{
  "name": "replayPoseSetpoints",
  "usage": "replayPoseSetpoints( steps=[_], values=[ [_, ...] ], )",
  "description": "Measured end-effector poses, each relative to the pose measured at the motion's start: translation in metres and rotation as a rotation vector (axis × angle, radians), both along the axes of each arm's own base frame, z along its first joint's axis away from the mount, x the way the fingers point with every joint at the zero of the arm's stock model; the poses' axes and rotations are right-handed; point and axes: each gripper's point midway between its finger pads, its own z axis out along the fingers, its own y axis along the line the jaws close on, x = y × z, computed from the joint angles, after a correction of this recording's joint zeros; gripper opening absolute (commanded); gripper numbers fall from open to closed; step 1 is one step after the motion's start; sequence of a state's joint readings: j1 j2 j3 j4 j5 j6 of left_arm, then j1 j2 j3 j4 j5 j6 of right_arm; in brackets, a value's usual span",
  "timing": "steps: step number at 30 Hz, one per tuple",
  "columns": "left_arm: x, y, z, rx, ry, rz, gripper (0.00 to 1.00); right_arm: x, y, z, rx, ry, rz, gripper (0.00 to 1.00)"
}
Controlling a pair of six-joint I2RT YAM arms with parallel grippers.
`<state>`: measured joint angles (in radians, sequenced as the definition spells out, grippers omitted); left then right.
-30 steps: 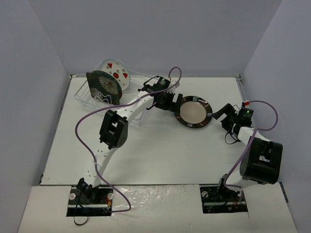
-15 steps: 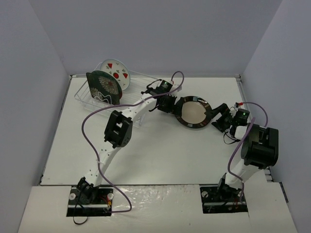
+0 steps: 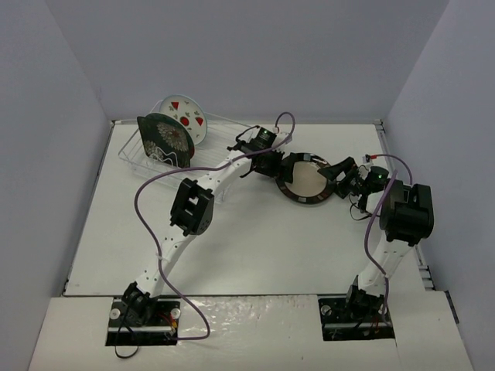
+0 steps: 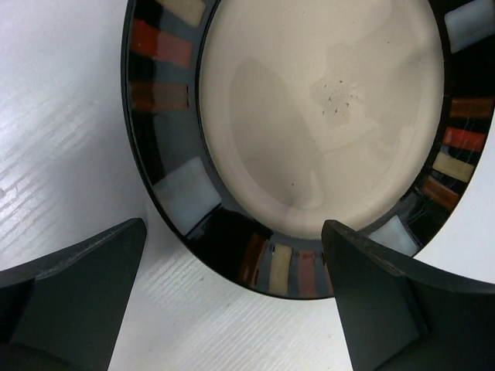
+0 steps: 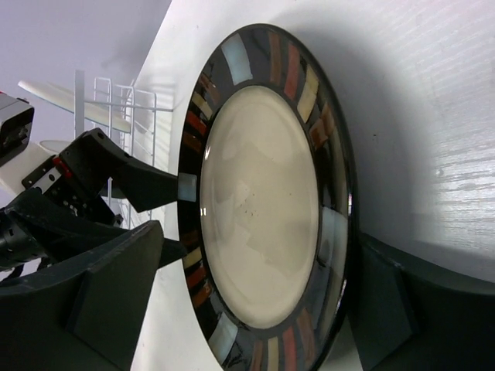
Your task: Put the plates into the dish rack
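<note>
While left gripper (image 3: 274, 167) and right gripper (image 3: 339, 175) both gape apart, straddling opposite rims of dark-rimmed plate (image 3: 308, 184), flat on table (image 3: 247, 247) near dish rack (image 3: 130, 154), we fear uneven closing skids glossy plate away.

The dark-rimmed plate (image 3: 308, 184), beige in the centre with coloured blocks round its black rim, lies flat on the tabletop just right of the frame's centre. In the upper left, the clear dish rack (image 3: 133, 157) holds two plates standing on edge: the white fruit-marked plate (image 3: 186, 116) behind and the dark floral plate (image 3: 164, 139) in front.
</note>
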<state>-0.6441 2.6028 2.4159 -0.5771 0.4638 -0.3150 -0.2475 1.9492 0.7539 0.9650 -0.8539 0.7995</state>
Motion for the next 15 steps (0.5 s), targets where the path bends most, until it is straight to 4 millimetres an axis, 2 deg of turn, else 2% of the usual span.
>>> replayPoseSetpoints(
  steps=[6, 8, 12, 15],
  values=[
    [0.009, -0.009, 0.001, -0.032, -0.020, 0.003, 0.97, 0.001, -0.001, -0.007, 0.012, 0.017, -0.009, 0.54],
    [0.010, -0.011, 0.002, -0.042, -0.019, 0.005, 0.97, 0.000, -0.001, -0.013, 0.019, 0.032, -0.007, 0.38],
    [0.011, -0.012, 0.002, -0.050, -0.018, 0.012, 0.97, -0.002, -0.003, -0.025, 0.027, 0.074, -0.018, 0.00],
    [0.012, -0.011, 0.002, -0.049, -0.018, 0.016, 0.97, -0.006, -0.005, -0.032, 0.038, 0.108, -0.030, 0.00]
  ],
)
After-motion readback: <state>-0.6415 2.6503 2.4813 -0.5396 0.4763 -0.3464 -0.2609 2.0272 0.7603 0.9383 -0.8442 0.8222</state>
